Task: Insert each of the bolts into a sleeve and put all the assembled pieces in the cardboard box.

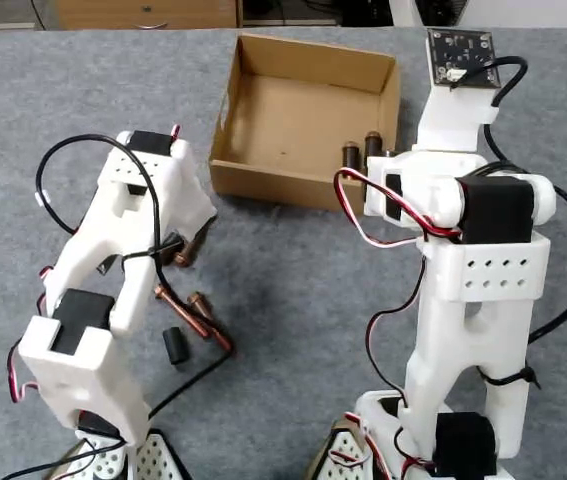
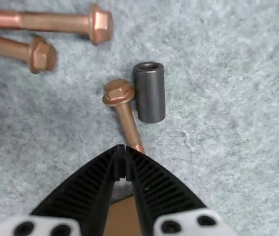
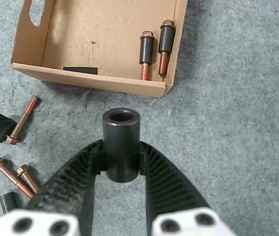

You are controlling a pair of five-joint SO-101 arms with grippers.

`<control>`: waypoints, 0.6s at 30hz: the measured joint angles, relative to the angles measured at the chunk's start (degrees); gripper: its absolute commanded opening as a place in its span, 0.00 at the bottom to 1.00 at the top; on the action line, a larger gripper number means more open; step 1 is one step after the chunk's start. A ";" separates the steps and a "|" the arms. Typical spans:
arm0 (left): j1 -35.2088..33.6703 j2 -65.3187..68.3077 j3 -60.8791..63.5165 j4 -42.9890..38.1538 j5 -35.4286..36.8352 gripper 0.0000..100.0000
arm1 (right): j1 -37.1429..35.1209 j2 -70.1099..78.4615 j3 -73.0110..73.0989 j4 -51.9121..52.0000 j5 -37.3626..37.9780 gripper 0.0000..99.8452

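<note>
Judging from how things lie, the work is partway, with a third assembly in hand. The cardboard box (image 1: 268,185) stands at the far middle of the grey carpet (image 1: 293,300), and two assembled pieces (image 3: 147,49) lie side by side against one of its walls. Near the box, the right gripper (image 3: 122,156) is clenched on a dark sleeve (image 3: 122,140), a short matte tube with its open bore turned toward the wrist camera. The left gripper (image 2: 125,150) is closed at the threaded end of a copper bolt (image 2: 124,115); I cannot tell whether it pinches that end. A loose sleeve (image 2: 149,92) lies just beside that bolt's flanged hex head, with two more bolts (image 2: 46,22) nearby. Next, I judge, a bolt must be lifted and its shank lined up with the held bore.
</note>
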 measured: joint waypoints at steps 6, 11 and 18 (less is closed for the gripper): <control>0.09 -0.79 1.58 -0.88 0.00 0.02 | 0.00 0.00 0.00 0.00 0.00 0.00; -0.79 -1.32 2.20 -1.85 0.00 0.02 | 0.00 0.18 0.00 0.00 0.00 0.00; -1.76 -1.32 2.29 -3.25 0.00 0.02 | 0.00 0.18 1.14 -0.09 0.00 0.00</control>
